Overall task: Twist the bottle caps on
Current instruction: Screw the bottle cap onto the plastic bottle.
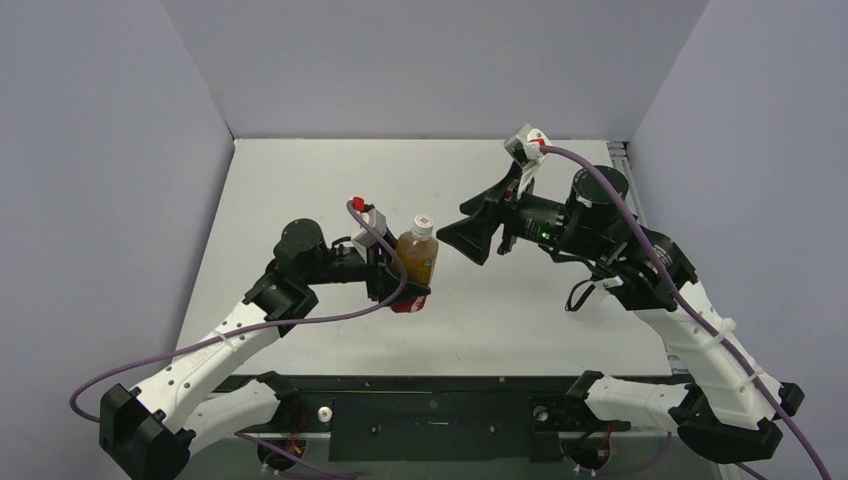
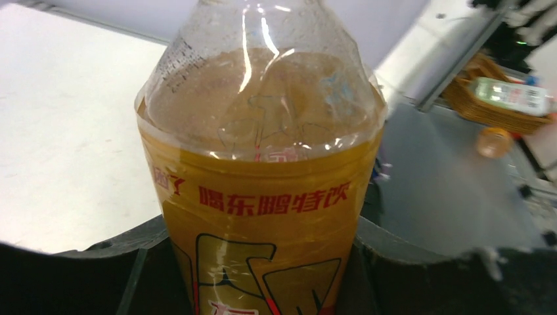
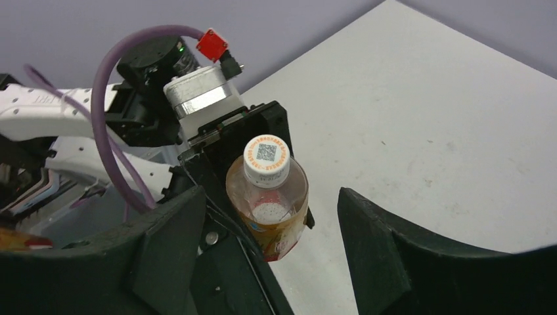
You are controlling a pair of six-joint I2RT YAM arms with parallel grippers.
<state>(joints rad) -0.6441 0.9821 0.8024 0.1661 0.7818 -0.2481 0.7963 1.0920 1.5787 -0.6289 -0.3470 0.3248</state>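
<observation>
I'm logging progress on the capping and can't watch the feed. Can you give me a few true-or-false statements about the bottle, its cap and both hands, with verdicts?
1. The left hand grips the amber bottle. True.
2. The bottle's neck is bare. False: a white cap sits on it.
3. The right hand is shut on the cap. False: its jaws stand open, off to the side and apart from the bottle.
4. The cap's top carries a printed square code. True.
</observation>
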